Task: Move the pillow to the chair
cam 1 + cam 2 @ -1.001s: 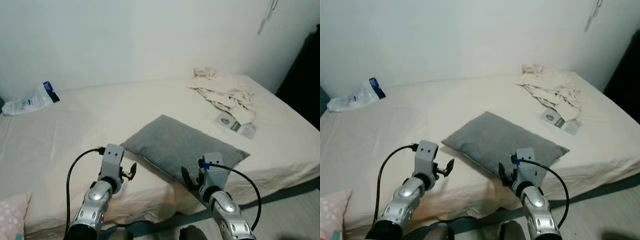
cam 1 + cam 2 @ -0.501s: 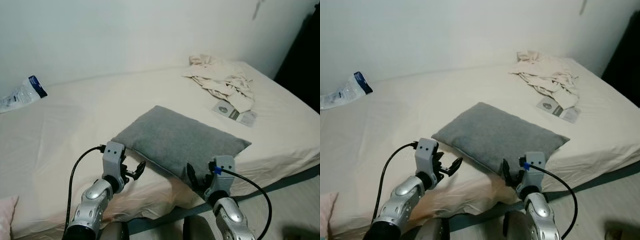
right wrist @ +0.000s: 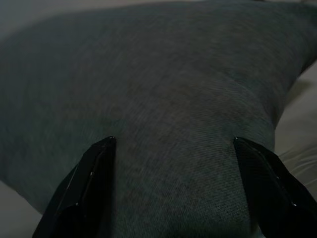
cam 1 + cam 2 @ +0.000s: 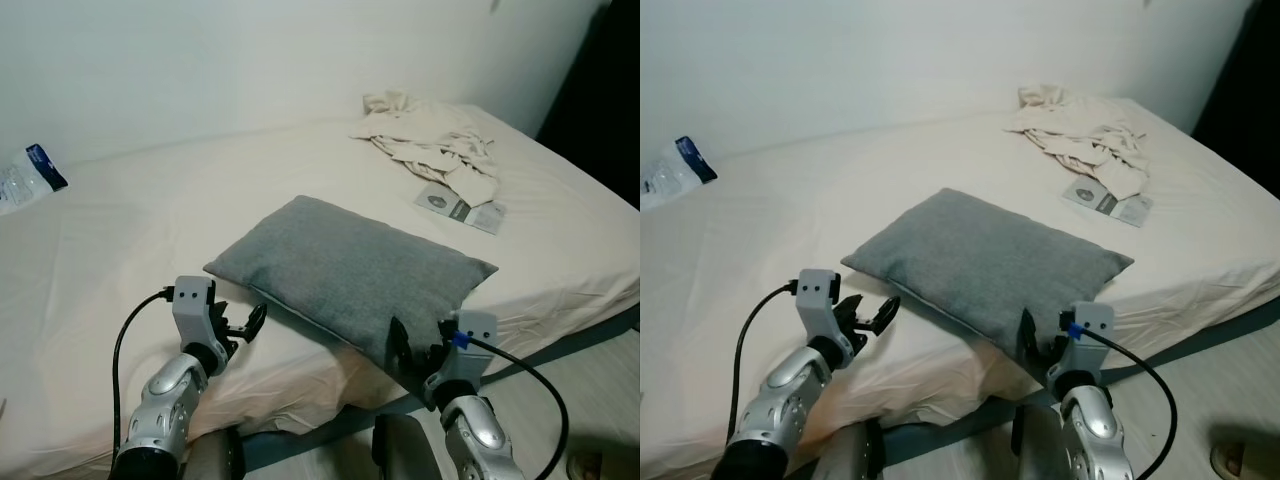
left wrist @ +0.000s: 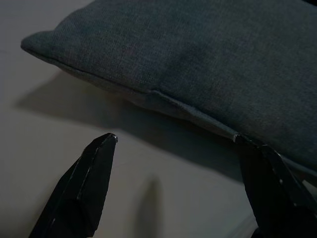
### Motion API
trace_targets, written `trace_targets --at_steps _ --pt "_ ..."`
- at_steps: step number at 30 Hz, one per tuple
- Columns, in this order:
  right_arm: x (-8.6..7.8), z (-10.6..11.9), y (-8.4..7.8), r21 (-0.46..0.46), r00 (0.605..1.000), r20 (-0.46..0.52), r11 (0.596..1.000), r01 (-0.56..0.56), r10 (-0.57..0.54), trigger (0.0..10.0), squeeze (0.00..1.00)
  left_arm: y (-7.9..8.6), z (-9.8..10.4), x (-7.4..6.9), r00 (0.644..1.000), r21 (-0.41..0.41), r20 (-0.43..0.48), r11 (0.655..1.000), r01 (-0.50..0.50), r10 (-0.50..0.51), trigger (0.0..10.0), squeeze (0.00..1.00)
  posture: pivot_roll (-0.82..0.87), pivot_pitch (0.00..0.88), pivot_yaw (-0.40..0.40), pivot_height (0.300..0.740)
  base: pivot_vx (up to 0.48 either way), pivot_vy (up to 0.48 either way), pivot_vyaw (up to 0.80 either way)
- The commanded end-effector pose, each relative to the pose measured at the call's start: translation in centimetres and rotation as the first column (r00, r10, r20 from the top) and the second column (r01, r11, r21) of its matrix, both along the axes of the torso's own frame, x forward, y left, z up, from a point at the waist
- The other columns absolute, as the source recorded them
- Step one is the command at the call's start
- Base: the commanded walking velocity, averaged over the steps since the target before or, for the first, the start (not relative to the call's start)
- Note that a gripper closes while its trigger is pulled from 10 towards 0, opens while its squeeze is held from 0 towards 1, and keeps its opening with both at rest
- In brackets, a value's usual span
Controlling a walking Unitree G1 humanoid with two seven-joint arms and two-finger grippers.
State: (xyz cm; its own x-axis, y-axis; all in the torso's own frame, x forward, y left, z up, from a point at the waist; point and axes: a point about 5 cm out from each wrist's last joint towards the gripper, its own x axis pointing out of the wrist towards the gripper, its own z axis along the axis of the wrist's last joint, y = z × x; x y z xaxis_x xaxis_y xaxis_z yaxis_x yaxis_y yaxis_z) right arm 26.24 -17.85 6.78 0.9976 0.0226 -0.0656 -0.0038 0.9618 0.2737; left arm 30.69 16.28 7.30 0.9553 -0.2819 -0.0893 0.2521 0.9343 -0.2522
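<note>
Left eye view looks down on a grey rectangular fabric pillow (image 4: 347, 268) lying flat and at a slant on a bed with a cream sheet (image 4: 120, 250), near the bed's front edge. The left gripper (image 4: 243, 326) hovers just above the sheet beside the pillow's near-left corner, its two black fingers spread apart and pointing toward that corner — close, but not touching it as far as the head views show. From the left wrist view, the pillow's seamed edge (image 5: 188, 106) runs across just ahead of the open fingers (image 5: 86, 183), with the bare sheet under them.

The right gripper (image 4: 412, 348) sits at the pillow's near-right end, by the bed's front edge. Its fingers are also apart — in the right wrist view they straddle the grey cloth (image 3: 168, 114), one black finger (image 3: 89, 183) on each side, with the pillow's bulge rising between them. Whether the tips press the fabric cannot be told.

Farther back on the bed lies a crumpled heap of cream cloth (image 4: 425, 145), with a flat printed packet (image 4: 460, 208) just in front of it. A clear plastic bag with a blue label (image 4: 28, 178) rests at the far left of the bed, well apart from the pillow.
</note>
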Motion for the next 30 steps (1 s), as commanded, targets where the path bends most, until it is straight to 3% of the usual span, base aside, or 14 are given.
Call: trace_targets --at_steps 1,14,22,30 --pt "-0.5 -0.4 -0.2 0.074 1.0 -0.017 0.997 0.018 -0.017 10.0 0.0 0.4 -0.3 -0.4 1.0 -0.007 -0.012 1.0 -0.013 0.013 10.0 0.0 -0.05 0.118 -0.003 0.551 0.0 0.0 0.0" --pt "-1.3 0.0 -1.1 0.2 0.997 0.008 0.977 0.071 -0.074 10.0 0.0 0.5 -0.1 -0.3 1.0 -0.014 -0.012 1.0 -0.028 0.028 10.0 0.0 -0.05 0.102 -0.003 0.527 0.0 0.0 0.0" --pt "0.3 -0.3 -2.2 0.399 0.986 0.005 0.904 0.151 -0.167 10.0 0.0 0.4 -0.2 -0.2 0.998 0.005 -0.012 0.998 -0.063 0.063 10.0 0.0 -0.03 0.105 0.002 0.527 0.0 0.0 0.0" --pt "2.3 -0.6 -1.7 0.518 0.993 0.016 0.851 0.093 -0.118 10.0 0.0 0.8 0.2 0.3 0.995 -0.003 -0.003 0.995 -0.103 0.103 10.0 0.0 -0.02 0.113 0.012 0.527 0.0 0.0 0.0"
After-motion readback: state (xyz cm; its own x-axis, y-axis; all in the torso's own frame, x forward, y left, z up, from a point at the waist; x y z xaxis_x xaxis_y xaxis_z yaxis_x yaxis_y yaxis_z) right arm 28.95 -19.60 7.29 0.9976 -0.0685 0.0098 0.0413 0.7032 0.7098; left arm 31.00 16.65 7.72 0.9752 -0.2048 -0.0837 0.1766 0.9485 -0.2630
